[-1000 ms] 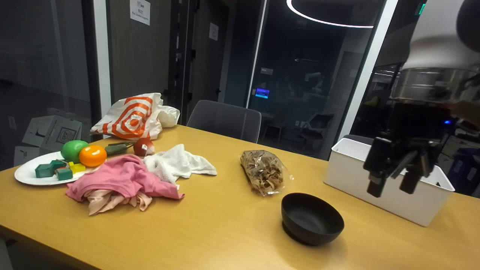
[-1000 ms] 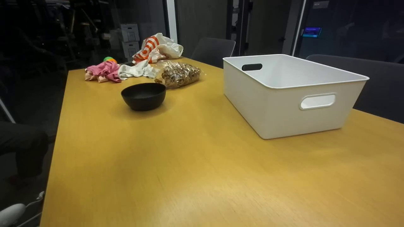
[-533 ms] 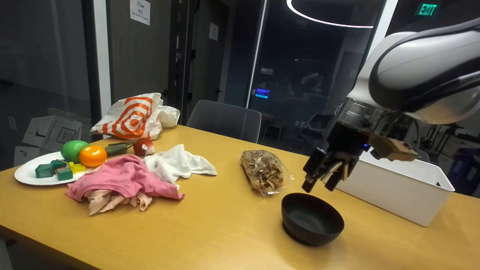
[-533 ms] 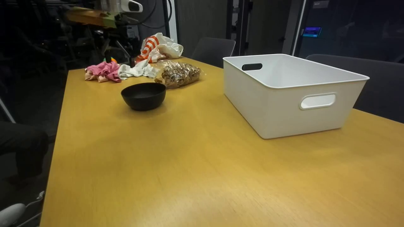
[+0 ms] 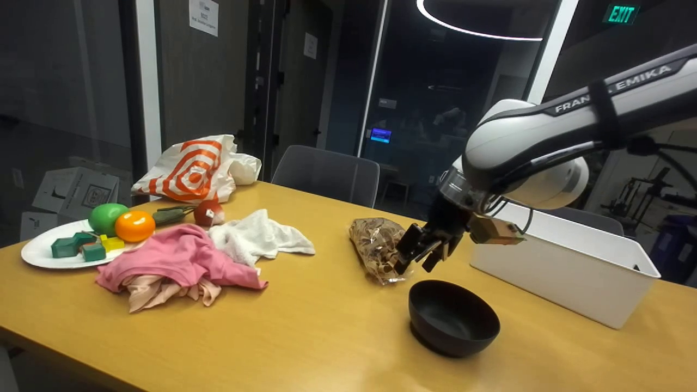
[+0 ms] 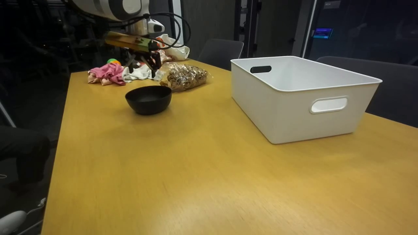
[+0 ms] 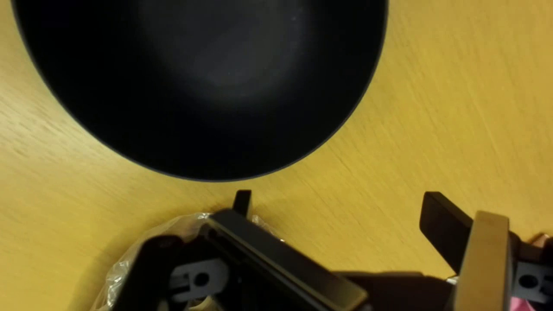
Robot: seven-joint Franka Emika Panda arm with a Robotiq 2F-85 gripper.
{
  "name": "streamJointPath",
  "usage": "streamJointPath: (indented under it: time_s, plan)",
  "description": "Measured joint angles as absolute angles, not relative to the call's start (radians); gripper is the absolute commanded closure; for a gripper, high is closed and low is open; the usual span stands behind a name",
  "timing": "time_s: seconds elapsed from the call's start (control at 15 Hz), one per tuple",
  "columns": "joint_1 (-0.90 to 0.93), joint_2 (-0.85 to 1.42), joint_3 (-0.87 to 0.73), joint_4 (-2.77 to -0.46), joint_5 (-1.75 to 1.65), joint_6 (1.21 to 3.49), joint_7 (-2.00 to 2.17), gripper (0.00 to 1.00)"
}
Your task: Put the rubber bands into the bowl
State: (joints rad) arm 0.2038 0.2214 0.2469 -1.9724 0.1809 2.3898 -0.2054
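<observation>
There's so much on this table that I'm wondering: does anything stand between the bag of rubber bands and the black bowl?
Nothing visible does. The bag of rubber bands lies beside the black bowl, and the wrist view shows tabletop between them. Only the robot's own open jaws hang near that gap.

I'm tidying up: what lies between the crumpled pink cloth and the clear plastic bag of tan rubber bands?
In an exterior view, a crumpled white cloth beside the pink cloth, then yellow wooden tabletop until the bag.
</observation>
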Motion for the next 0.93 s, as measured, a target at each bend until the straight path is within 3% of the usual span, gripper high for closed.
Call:
streamJointPath:
  time_s: [0.4, 0.93]
  plan:
    - [0.202, 0.370, 0.230, -1.868, 0.067, 2.479, -0.194, 0.00]
    - [0.207, 0.380, 0.225, -1.874, 0.037, 2.499, -0.172, 0.00]
